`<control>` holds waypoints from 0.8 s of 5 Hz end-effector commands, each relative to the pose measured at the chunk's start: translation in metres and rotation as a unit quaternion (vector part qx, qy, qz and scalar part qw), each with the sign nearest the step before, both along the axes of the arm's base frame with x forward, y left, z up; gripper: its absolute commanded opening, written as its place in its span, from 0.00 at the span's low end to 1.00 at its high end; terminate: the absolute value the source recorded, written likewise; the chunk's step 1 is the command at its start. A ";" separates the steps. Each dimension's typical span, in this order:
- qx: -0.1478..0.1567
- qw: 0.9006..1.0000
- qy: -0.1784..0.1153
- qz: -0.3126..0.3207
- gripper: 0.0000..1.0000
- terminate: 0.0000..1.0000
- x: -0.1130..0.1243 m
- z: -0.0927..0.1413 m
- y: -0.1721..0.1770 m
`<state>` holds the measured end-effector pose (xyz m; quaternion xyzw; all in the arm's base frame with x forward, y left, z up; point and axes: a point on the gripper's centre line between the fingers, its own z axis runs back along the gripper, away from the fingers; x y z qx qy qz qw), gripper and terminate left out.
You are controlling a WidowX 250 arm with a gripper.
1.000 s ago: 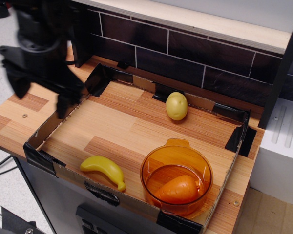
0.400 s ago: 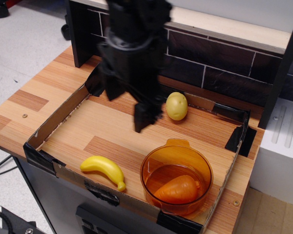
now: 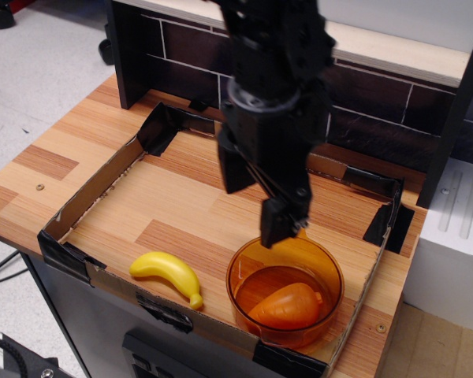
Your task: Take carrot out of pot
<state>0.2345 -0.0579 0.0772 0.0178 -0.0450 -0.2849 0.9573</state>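
The orange carrot point(image 3: 288, 305) lies on its side inside the translucent orange pot point(image 3: 329, 277), at the front right of the cardboard tray. My black gripper point(image 3: 251, 209) hangs above the tray, just behind and to the left of the pot's far rim. It is open and empty, with one fingertip point(image 3: 274, 231) close over the rim. It does not touch the carrot.
A yellow banana point(image 3: 167, 273) lies at the tray's front, left of the pot. The low cardboard tray wall point(image 3: 87, 193) with black tape corners rings the work area. A dark tiled back wall point(image 3: 378, 126) stands behind. My arm hides the tray's rear middle.
My gripper has swept from the back left across the tray to the right and forward, down toward the pot's far rim. It now hides the yellowish potato. The carrot, pot and banana have not moved.
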 end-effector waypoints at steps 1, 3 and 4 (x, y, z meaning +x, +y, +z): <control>-0.008 0.999 -0.016 -0.043 1.00 0.00 -0.013 -0.008 -0.027; 0.004 0.998 -0.003 -0.057 1.00 0.00 -0.022 -0.026 -0.040; 0.011 0.998 -0.004 -0.060 1.00 0.00 -0.024 -0.035 -0.038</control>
